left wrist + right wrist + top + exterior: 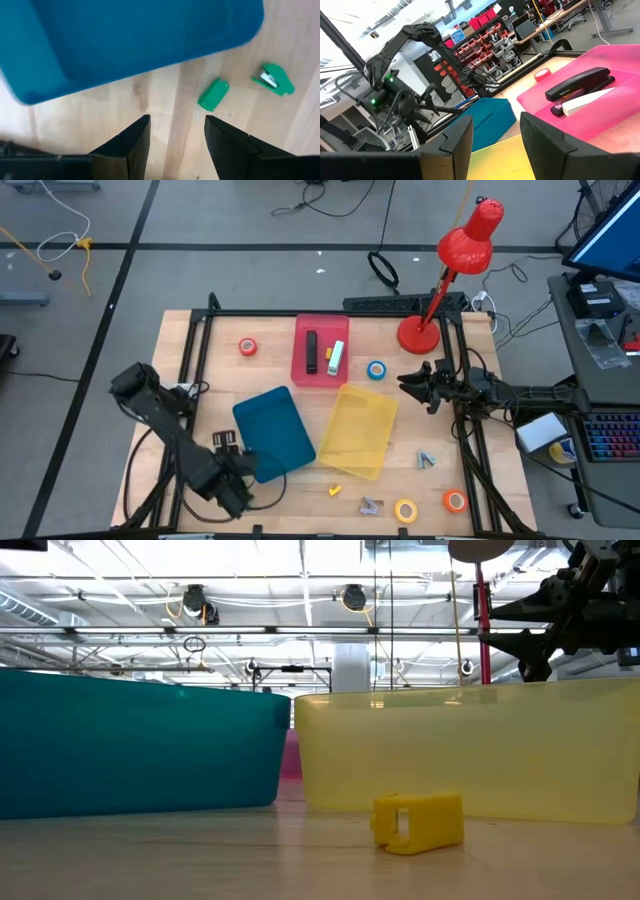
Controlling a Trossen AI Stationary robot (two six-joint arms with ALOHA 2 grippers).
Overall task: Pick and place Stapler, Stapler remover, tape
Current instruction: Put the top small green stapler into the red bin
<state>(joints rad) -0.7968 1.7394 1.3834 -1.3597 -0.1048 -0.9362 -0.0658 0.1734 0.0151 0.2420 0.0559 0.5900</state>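
Nearest edge of tabletop [180, 380]: yellow tape roll [405, 510], orange tape roll [455, 501]. Left tool [236, 467], fingers spread, by teal tray [275, 430]. Right tool [412, 385], spread, near blue tape roll [376, 369]. Farther: black stapler [311, 352] in pink tray [322, 375], red tape roll [247, 347].

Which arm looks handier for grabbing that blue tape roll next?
Probably the right. Its open gripper hovers close beside the blue tape, while the left gripper sits at the teal tray, across the table.
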